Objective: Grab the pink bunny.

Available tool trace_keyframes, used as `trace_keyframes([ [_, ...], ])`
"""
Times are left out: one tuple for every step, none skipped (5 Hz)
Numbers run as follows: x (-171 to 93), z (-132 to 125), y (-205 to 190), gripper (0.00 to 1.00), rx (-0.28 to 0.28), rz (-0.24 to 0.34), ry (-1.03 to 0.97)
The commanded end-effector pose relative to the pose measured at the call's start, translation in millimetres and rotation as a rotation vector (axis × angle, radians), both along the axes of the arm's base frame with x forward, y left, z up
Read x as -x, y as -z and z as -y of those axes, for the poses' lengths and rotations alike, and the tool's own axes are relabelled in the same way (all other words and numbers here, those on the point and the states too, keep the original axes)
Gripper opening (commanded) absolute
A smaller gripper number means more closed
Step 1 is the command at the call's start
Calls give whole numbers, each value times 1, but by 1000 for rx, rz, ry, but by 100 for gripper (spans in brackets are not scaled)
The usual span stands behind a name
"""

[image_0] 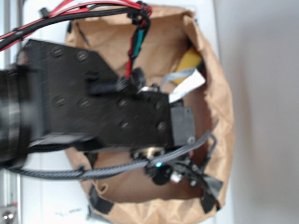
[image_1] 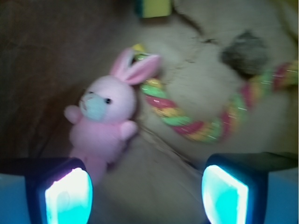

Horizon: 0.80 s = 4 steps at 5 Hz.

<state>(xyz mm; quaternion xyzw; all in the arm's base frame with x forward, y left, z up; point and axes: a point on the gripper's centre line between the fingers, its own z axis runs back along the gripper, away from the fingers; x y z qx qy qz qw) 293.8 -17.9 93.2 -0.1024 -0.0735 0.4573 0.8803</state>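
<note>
rope toy (image_1: 196,119) beside pink bunny (image_1: 105,119), left side clear

You're seeing the pink bunny (image_1: 105,116) showing a pale muzzle; beside it, the rope toy (image_1: 196,122) twisting pink, green, yellow; gripper (image_1: 147,193) pads glowing cyan.

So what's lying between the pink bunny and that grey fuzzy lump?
In the wrist view, the multicoloured rope toy curves between the pink bunny and the grey lump, starting by the bunny's ears.

Black screwed arm (image_0: 107,107), red-black cables (image_0: 70,14)
</note>
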Motion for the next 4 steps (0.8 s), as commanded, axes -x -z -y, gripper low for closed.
trace_keyframes([
  [-31,-6,-4,100,73,102,37],
  [-42,-7,-3,100,101,116,15],
  [-44,-5,11,100,82,97,12],
  [-51,-2,21,100,49,83,19],
])
